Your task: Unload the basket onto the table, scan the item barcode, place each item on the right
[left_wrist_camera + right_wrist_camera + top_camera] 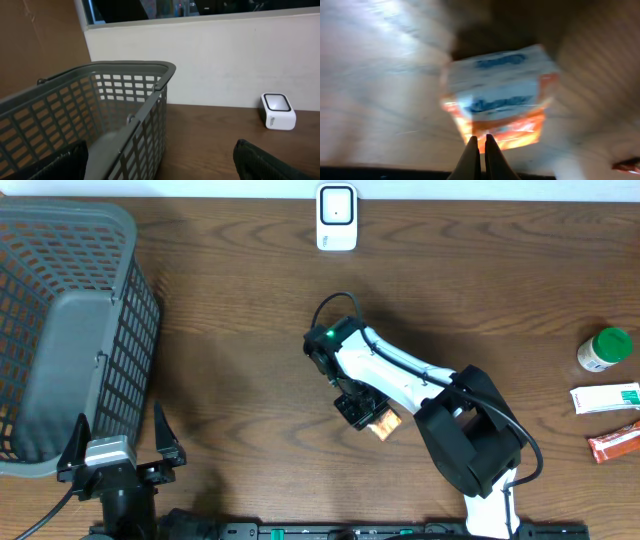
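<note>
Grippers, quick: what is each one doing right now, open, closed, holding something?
Left gripper: open, holding nothing.
Right gripper: shut, tips at the edge of the orange-and-white packet; whether it grips it cannot be told.

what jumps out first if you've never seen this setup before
The right arm stands out first, stretched over the middle of the brown table with its shut gripper at a small orange and white box. Then comes the big grey basket filling the left end, and the little white scanner at the far edge. A green-capped jar sits at the right edge.
</note>
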Controlling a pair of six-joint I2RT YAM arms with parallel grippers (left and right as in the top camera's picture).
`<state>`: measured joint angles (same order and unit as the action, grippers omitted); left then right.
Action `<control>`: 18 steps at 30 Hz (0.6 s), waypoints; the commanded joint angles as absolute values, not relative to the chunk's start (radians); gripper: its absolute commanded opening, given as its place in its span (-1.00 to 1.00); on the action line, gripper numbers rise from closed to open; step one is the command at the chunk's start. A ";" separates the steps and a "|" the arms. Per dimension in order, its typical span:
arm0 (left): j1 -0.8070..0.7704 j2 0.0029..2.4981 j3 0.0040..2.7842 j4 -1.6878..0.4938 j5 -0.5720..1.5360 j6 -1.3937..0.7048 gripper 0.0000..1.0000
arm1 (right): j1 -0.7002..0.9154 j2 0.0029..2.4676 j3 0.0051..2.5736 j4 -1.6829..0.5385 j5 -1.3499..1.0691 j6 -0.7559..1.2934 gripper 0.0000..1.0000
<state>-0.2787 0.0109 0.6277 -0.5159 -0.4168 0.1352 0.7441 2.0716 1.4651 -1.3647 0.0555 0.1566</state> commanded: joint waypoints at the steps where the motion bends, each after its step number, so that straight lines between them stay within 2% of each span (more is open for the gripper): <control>1: -0.283 0.003 0.624 -0.512 -0.411 0.148 0.82 | 0.754 2.006 1.464 -1.360 -0.073 0.155 -0.98; 6: -0.283 0.003 0.624 -0.511 -0.411 0.148 0.82 | 0.759 1.969 1.460 -1.299 -0.268 0.096 -0.97; 13: -0.283 0.003 0.624 -0.512 -0.411 0.148 0.82 | 0.760 1.969 1.299 -1.098 -0.259 0.125 -0.97; 18: -0.283 0.003 0.624 -0.512 -0.411 0.148 0.82 | 0.760 1.969 1.203 -1.093 -0.163 0.210 -0.98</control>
<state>-0.2787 0.0109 0.6277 -0.5159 -0.4168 0.1352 0.7525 1.9743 1.2407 -1.0924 -0.2214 0.1474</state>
